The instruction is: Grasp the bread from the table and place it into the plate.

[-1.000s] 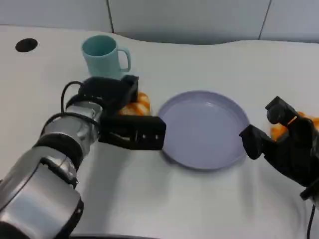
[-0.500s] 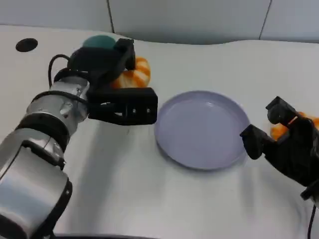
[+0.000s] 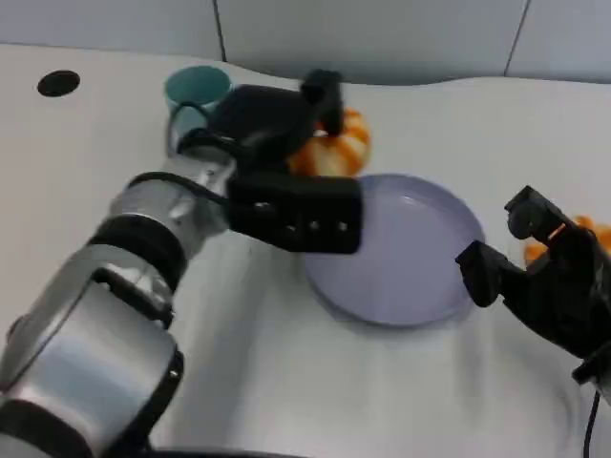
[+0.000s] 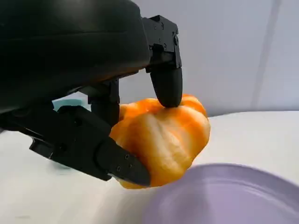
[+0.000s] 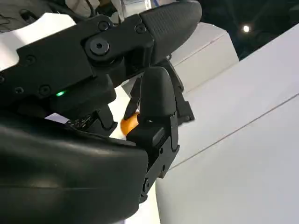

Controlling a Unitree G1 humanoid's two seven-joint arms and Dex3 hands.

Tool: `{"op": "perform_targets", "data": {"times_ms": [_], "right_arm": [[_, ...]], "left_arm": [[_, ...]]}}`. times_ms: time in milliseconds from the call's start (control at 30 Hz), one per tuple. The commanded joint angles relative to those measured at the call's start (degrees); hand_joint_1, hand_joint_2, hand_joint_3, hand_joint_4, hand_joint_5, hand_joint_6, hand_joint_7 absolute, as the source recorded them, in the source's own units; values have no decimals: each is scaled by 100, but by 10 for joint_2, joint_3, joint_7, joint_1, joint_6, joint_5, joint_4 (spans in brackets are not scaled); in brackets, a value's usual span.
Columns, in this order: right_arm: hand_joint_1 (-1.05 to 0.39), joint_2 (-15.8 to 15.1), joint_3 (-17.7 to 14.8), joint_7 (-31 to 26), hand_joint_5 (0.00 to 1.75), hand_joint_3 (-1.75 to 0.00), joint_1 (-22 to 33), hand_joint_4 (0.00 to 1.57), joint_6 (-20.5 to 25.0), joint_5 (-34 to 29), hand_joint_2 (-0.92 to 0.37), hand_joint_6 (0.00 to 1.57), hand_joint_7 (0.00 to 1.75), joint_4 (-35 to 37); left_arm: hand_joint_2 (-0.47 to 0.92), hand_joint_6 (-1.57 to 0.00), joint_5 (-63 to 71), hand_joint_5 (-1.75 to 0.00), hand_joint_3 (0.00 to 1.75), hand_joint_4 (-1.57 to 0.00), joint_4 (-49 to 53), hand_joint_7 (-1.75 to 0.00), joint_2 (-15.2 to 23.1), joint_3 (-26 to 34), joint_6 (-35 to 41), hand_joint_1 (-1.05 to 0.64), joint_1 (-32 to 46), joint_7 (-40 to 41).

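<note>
The white table (image 3: 315, 382) has a curved far edge, and behind it stands a pale grey panelled wall (image 3: 382, 33). At far left a dark round hole (image 3: 58, 83) sits in the tabletop, then a teal mug (image 3: 194, 91). The left hand (image 3: 286, 162) grips the bread (image 3: 332, 145), an orange and cream ridged roll, in the air above the far left rim of the lavender plate (image 3: 420, 258). At right, the right hand (image 3: 544, 277) rests beside the plate with fingers apart, holding nothing; behind it lies something orange (image 3: 573, 234).
</note>
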Motion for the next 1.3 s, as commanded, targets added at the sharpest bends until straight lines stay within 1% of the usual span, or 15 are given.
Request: {"op": "perform_targets", "data": {"times_ms": [33,367,400,467,500,533,600,700,967,1067,1133,1167,1233,1267,1300], "right_arm": [[-35,-4,-3,-2,175,0,6,84,-1,3,-88,59,175,-13],[-35,-5,-2,6,175,-1,5,84,-3,3,-89,58,175,-12],[-35,-5,-1,6,175,-1,5,83,-4,3,-89,58,175,-12],[-35,-5,-1,5,175,-1,5,83,-4,2,-89,58,175,-13],[-35,-6,-1,6,175,-1,4,83,-2,3,-89,58,175,-12],[-35,-7,-2,6,175,0,4,83,-1,4,-89,58,175,-11],[-35,-7,-3,12,175,0,2,83,-1,6,-89,58,175,-6],[-36,-6,-1,6,175,0,2,83,-6,0,-89,58,175,-8],[-36,-5,-1,3,175,0,2,84,-8,-3,-89,58,175,-8],[-34,-2,-2,-2,175,0,4,83,-3,1,-89,59,175,-12],[-34,-1,-2,-2,175,0,4,83,-2,1,-89,59,175,-13],[-34,-1,-1,-7,175,0,6,83,0,1,-89,59,175,-17],[-34,0,-1,-13,175,0,7,84,3,1,-88,60,175,-22],[-34,0,-1,-16,175,0,7,85,5,0,-88,60,175,-23],[-34,0,-1,-18,175,0,6,85,7,0,-88,60,175,-23]], "left_arm": [[77,-65,11,-175,1,-86,-4,-175,-23,-22,-24,-1,-7,29],[78,-66,-4,-175,1,-82,-3,-173,-24,-23,-43,-13,3,7],[80,-63,-6,-164,1,-70,-3,-160,-23,-22,-43,-26,3,2],[81,-63,-8,-158,1,-63,-3,-151,-21,-22,-43,-33,2,-4],[83,-51,1,-142,3,-50,-1,-133,-16,-33,-28,-43,-8,-38],[88,-37,8,-96,10,-30,1,-81,-11,-42,-17,-63,-16,-65],[91,-29,14,-41,20,-18,0,-19,-2,-50,-4,-85,-23,-97],[92,-24,0,-26,26,-16,-6,-2,9,-40,-12,-90,-19,-113],[92,-23,-11,-23,27,-19,-10,0,14,-29,-18,-88,-16,-126],[92,-28,-84,-25,24,-24,-20,-2,37,37,-77,-82,10,-147],[92,-29,-96,-25,23,-25,-22,-3,40,46,-86,-81,14,-154],[92,-29,-216,-25,23,-25,-25,-3,30,143,-74,-81,36,-276],[92,-32,-370,-29,41,-31,-29,-4,18,267,-57,-78,63,-435],[92,-32,-461,-31,47,-33,-29,-4,14,343,20,-80,70,-536],[92,-30,-508,-43,50,-24,-29,-3,14,383,76,-82,70,-590]]}}
